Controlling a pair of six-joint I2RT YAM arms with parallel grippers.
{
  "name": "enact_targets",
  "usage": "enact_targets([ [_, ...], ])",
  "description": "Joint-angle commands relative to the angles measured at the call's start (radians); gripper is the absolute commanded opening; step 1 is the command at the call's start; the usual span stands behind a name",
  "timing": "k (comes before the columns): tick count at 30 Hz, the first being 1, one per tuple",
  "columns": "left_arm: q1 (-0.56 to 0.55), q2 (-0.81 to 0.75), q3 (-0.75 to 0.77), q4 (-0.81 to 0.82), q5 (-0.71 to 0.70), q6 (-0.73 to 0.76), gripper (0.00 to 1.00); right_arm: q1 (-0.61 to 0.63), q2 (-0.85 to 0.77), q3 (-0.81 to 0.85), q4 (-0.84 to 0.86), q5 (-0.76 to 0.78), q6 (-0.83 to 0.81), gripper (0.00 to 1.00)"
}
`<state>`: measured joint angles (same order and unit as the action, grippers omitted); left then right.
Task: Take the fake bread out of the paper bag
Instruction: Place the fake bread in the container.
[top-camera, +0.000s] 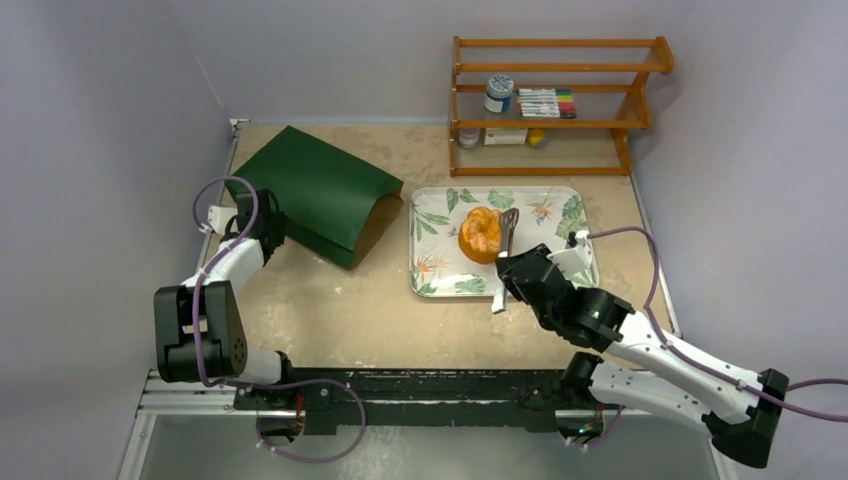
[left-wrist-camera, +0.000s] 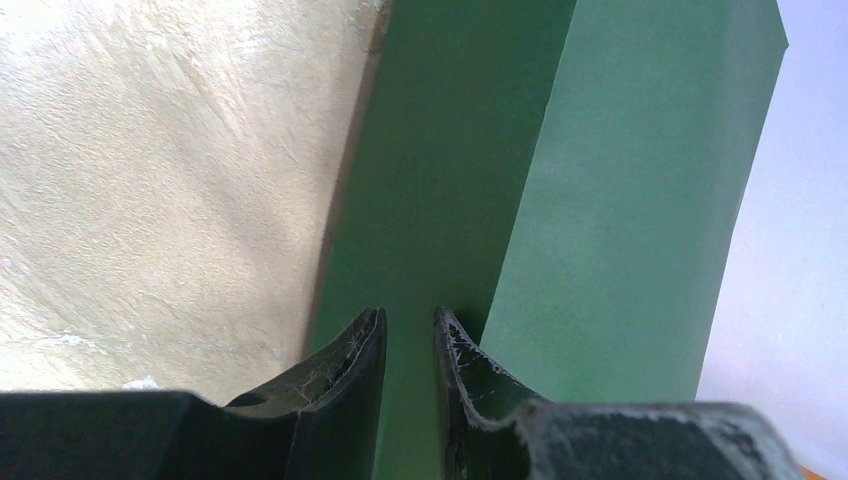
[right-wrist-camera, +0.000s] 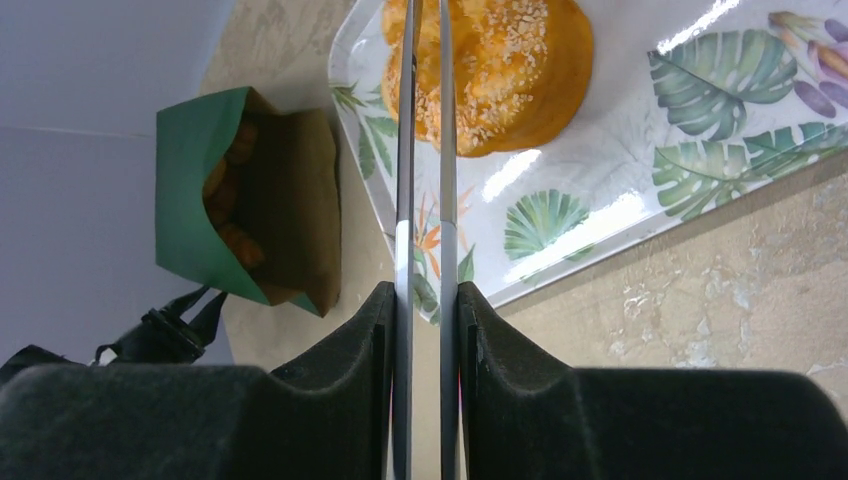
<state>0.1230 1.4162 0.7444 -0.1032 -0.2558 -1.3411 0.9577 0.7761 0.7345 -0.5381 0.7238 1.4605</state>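
Note:
The dark green paper bag (top-camera: 320, 190) lies on its side at the back left, its brown mouth facing the tray. In the right wrist view the bag (right-wrist-camera: 190, 180) shows several orange bread pieces (right-wrist-camera: 232, 170) inside. A crinkly orange seeded pastry (top-camera: 481, 234) lies on the leaf-print tray (top-camera: 560, 200). My left gripper (top-camera: 266, 216) is at the bag's rear end, and its jaws (left-wrist-camera: 408, 318) stand narrow with green paper between them. My right gripper (top-camera: 510, 270) is shut on grey metal tongs (right-wrist-camera: 425, 200). The tong tips reach beside the pastry (right-wrist-camera: 510, 70).
A wooden shelf (top-camera: 560, 68) stands at the back right with a jar, markers and small items. Grey walls close in the left, back and right sides. The tray's near edge (right-wrist-camera: 640, 235) sits close to my right gripper.

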Motion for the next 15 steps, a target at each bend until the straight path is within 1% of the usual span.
enact_targets([
  [1,-0.012,0.001,0.013,0.061,0.013,0.02,0.23,-0.007,-0.001,-0.029,0.086,-0.012,0.05,0.0],
  [5,-0.014,0.001,0.012,0.065,0.013,0.018,0.23,-0.007,0.033,-0.014,0.109,-0.024,-0.002,0.0],
  [8,-0.014,0.001,0.019,0.064,0.011,0.017,0.23,-0.007,0.062,0.041,0.101,0.005,-0.046,0.02],
  [11,-0.015,0.0,0.028,0.06,0.007,0.016,0.23,-0.007,0.095,0.104,0.132,0.025,-0.171,0.02],
  [15,-0.014,-0.002,0.033,0.059,0.001,0.016,0.23,-0.007,0.182,0.184,0.18,-0.028,-0.354,0.04],
])
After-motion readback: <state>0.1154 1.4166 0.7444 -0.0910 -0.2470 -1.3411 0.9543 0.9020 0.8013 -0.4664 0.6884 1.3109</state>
